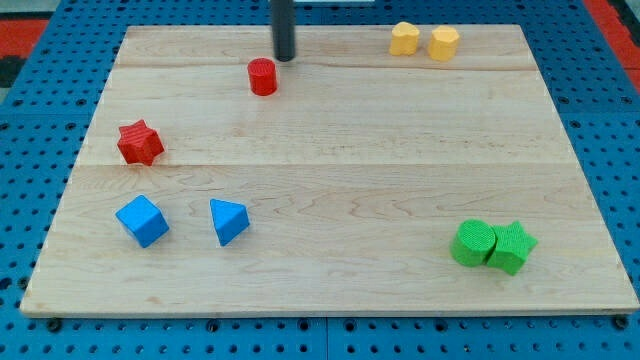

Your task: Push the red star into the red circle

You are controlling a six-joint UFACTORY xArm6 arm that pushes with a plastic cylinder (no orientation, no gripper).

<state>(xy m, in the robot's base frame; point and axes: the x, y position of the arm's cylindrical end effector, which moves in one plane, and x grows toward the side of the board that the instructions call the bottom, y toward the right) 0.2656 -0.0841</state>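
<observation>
And here is the wooden board [330, 120], pale planks lying on a blue pegboard [40, 40], with eight small blocks spread round its edges.

My tip [285, 58] is down near the board's top edge, a little left of centre, the dark rod rising straight out of the view's top. It is a plain rod with nothing to open or close, and it holds nothing; it touches no block. Just below it and slightly toward the view's left stands the red circle [262, 76], a short upright cylinder, close to the tip but apart from it.

The red star [140, 142] sits by the board's left edge, about halfway down, well apart from the red circle, which lies up and to the view's right of it. Clear wood runs between the two.

Down toward the bottom left corner, a blue cube [141, 220] and a blue wedge-shaped block [228, 220] sit side by side, near each other but not touching.

Up near the top right corner, two yellow blocks: a yellow one with a lobed outline [404, 38] and a yellow hexagon [444, 42], just beside each other.

In the bottom right corner, a green cylinder [472, 243] and a green star [512, 246] are pressed together, touching.
</observation>
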